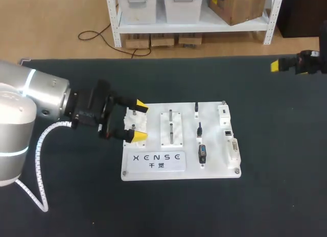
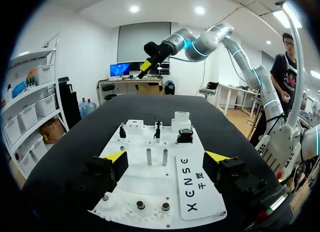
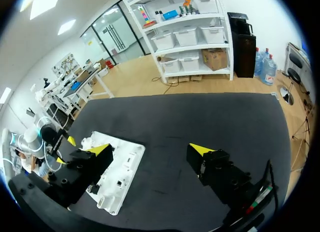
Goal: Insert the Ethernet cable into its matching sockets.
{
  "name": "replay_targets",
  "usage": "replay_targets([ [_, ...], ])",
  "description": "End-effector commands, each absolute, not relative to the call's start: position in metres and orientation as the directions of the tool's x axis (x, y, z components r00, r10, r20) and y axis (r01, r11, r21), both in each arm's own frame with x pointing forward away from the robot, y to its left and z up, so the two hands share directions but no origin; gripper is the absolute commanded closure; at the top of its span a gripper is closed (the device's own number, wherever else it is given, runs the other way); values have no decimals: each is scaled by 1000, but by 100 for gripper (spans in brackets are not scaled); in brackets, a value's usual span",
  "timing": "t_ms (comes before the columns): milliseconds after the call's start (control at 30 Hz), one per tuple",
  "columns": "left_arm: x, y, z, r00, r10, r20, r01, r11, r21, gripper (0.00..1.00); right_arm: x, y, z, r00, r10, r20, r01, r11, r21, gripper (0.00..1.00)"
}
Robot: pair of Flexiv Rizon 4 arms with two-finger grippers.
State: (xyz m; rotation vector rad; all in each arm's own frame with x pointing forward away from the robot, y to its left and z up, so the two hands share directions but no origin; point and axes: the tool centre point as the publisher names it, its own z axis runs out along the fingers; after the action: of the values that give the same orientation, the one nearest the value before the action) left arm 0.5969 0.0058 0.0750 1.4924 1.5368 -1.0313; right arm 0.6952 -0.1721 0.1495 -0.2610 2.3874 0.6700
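Note:
A white task board point(image 1: 153, 168) lies mid-table. Three small black plugs stand on it in a row point(image 1: 200, 128); I cannot tell which one is the Ethernet plug. Sockets point(image 1: 228, 132) line its right edge. My left gripper point(image 1: 135, 122) hovers open over the board's left end, with its yellow tips on either side of two metal pegs point(image 2: 149, 156). In the left wrist view the plugs point(image 2: 157, 130) stand ahead of the left gripper point(image 2: 166, 157). My right gripper point(image 1: 280, 65) is high at the far right, well away from the board. It point(image 3: 150, 149) is open and holds nothing, and the board point(image 3: 127, 159) lies beyond one finger.
The board also carries a white plate with upright metal pegs, a printed label point(image 1: 157, 161) and small gears point(image 2: 151, 206) at its left end. Dark table surface point(image 1: 265, 145) surrounds the board on all sides.

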Motion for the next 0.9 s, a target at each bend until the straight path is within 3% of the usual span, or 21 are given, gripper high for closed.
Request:
replay_targets([
  [33, 597, 6, 74, -42, 396, -917, 999, -2, -47, 0, 692, -141, 159, -796, -32, -605, -357, 831, 426, 0],
  [367, 597, 6, 74, -42, 396, -917, 999, -2, -47, 0, 646, -65, 148, -870, -113, -480, -310, 883, 353, 0],
  [900, 597, 6, 74, -42, 396, -917, 999, -2, -47, 0, 607, 1, 91, -945, -208, -254, -238, 967, 91, 0],
])
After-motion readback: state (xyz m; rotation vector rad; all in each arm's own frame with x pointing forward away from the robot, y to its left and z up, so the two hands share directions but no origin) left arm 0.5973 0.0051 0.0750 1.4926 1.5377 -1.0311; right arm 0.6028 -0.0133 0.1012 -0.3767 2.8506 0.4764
